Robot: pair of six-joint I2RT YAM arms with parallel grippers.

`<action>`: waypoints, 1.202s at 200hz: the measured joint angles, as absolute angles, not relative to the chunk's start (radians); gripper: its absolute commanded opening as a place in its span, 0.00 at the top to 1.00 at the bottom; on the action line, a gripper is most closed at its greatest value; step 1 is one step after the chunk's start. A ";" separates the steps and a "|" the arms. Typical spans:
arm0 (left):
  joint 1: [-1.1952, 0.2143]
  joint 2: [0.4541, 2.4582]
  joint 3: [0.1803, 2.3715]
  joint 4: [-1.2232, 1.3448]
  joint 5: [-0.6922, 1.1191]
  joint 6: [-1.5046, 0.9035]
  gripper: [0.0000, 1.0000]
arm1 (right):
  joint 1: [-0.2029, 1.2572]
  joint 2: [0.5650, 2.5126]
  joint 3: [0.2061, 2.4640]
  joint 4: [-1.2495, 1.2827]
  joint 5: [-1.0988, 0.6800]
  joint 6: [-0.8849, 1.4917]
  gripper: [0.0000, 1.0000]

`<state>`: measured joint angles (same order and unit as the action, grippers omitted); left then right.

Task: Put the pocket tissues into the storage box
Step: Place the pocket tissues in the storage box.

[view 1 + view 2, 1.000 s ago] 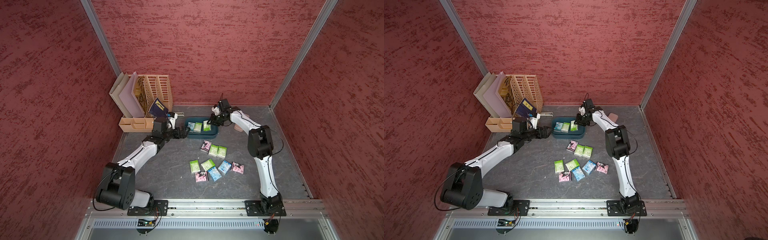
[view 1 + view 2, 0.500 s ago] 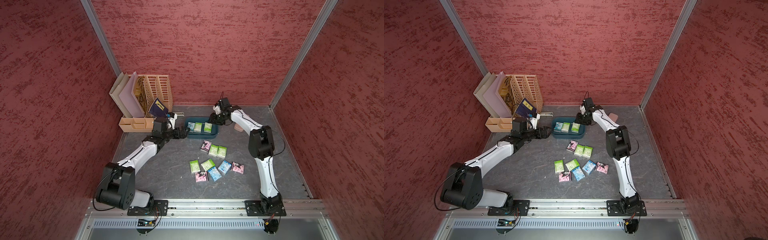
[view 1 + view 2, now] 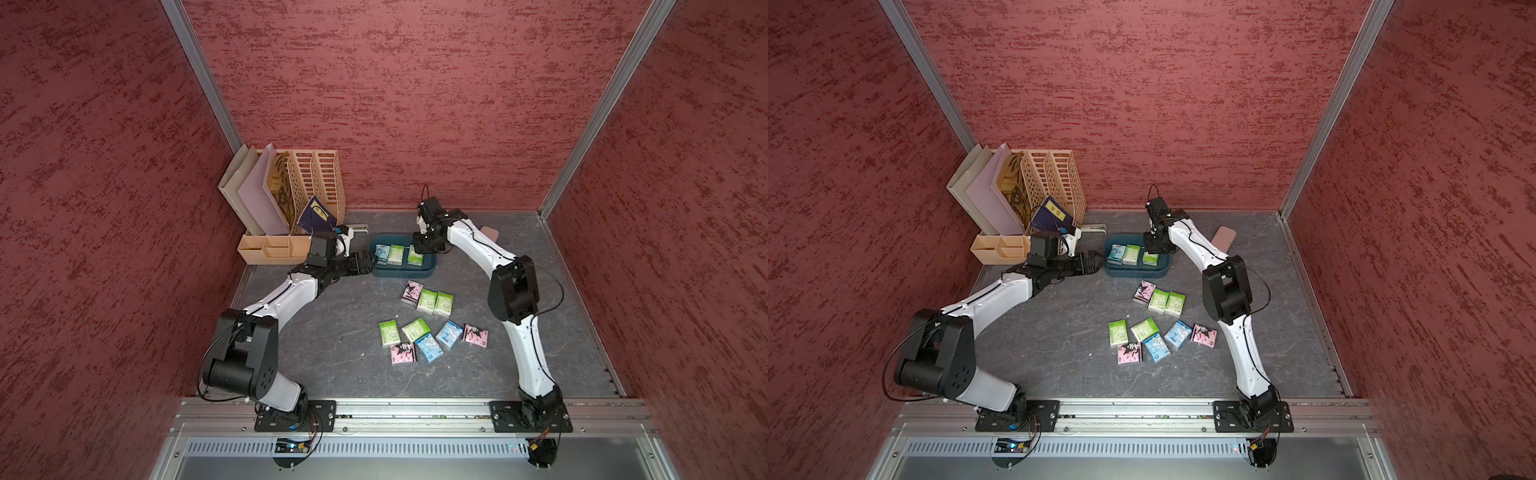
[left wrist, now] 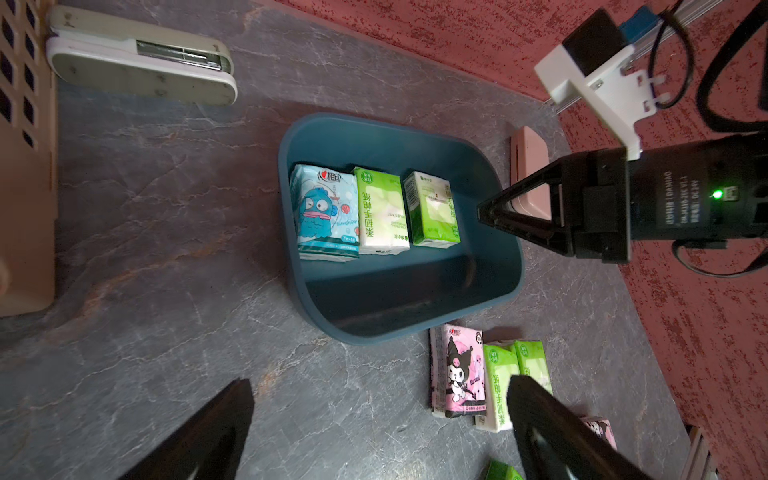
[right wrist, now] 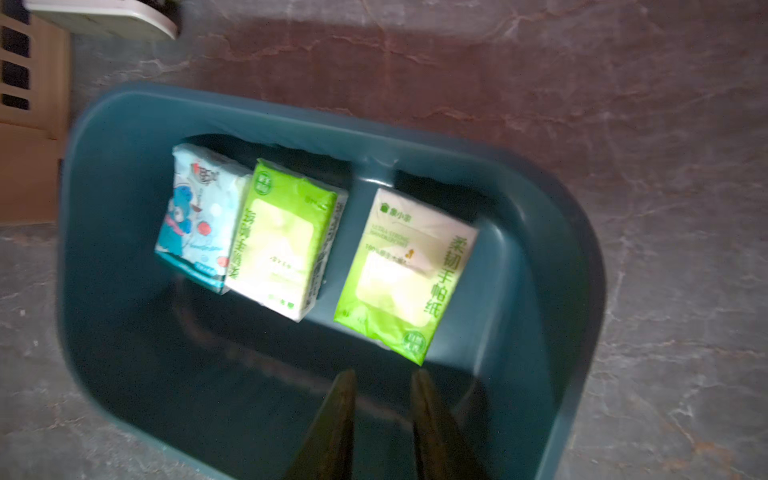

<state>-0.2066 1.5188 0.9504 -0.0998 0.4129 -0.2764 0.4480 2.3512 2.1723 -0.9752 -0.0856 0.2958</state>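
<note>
The dark teal storage box (image 3: 403,272) (image 3: 1133,272) stands at the back middle of the table. Three pocket tissues lie in a row in it: a light blue one (image 4: 326,212) (image 5: 203,216) and two green ones (image 4: 382,212) (image 4: 432,212). Several more packets, pink (image 3: 411,293), green (image 3: 427,300) and blue (image 3: 449,334), lie loose in front of the box. My right gripper (image 5: 382,374) (image 3: 424,249) hangs over the box's right end beside the rightmost green packet (image 5: 407,270), narrowly open and holding nothing. My left gripper (image 4: 380,399) (image 3: 372,262) is wide open and empty, just left of the box.
A beige slotted file organizer (image 3: 307,183) with folders and a small beige tray (image 3: 274,249) stand at the back left. A white stapler (image 4: 141,62) lies behind the left gripper. A plain pink case (image 3: 1223,239) lies right of the box. Red walls enclose three sides.
The right gripper has shifted slightly over the box's right end, and the rightmost green packet lies free in the box. The left arm has moved slightly.
</note>
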 measured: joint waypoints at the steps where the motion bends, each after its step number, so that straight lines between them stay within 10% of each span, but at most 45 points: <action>1: -0.206 1.519 0.950 -0.101 0.413 -0.276 0.00 | 0.448 2.352 2.173 -0.976 -0.084 0.296 0.72; 240: -0.172 1.519 0.955 -0.150 0.410 -0.276 0.00 | 0.459 2.450 2.181 -0.907 -0.167 0.168 0.50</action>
<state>-0.1722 1.5188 0.9550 -0.1501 0.4099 -0.2764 0.4595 2.4504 2.1815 -0.9066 -0.1669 0.1680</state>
